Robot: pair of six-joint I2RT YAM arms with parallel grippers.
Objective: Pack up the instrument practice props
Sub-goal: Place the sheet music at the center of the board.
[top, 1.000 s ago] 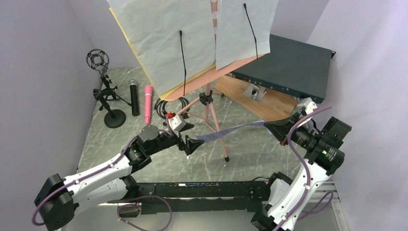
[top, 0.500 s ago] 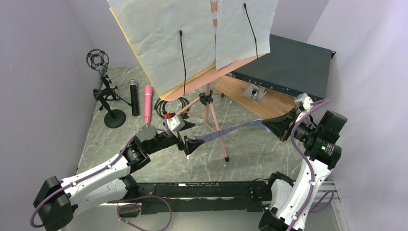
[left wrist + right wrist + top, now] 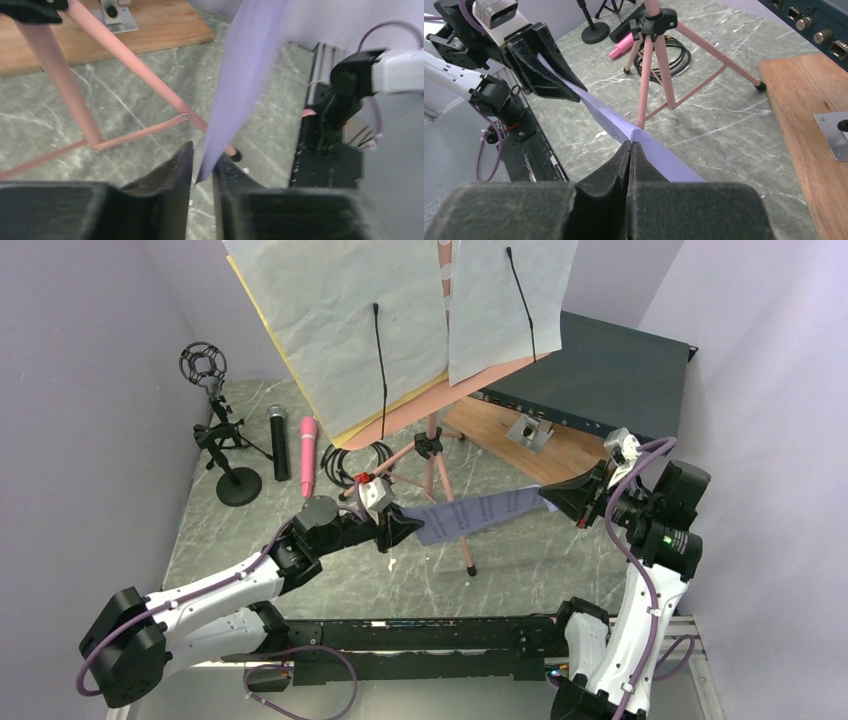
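Observation:
A lavender paper sheet (image 3: 470,515) hangs stretched between my two grippers, above the table in front of the pink tripod legs (image 3: 445,490). My right gripper (image 3: 548,498) (image 3: 630,145) is shut on its right end. My left gripper (image 3: 405,530) (image 3: 202,170) has its jaws drawn in on the sheet's (image 3: 245,75) left corner, with only a thin gap showing. The pink music desk (image 3: 480,375) stands behind, holding white pages (image 3: 340,310) over a yellow page (image 3: 290,370). A black microphone (image 3: 278,443) and a pink microphone (image 3: 307,455) lie at the left beside a black mic holder (image 3: 205,365).
A dark teal rack box (image 3: 600,380) sits at the back right, partly on a brown wooden board (image 3: 560,445). A coiled black cable (image 3: 350,460) lies by the tripod. A round black stand base (image 3: 238,485) is at the left. Purple walls close in on both sides.
My left gripper moved forward onto the sheet's left corner and its jaws closed from wide open. The sheet turned flatter. My right gripper shifted slightly left, holding its end.

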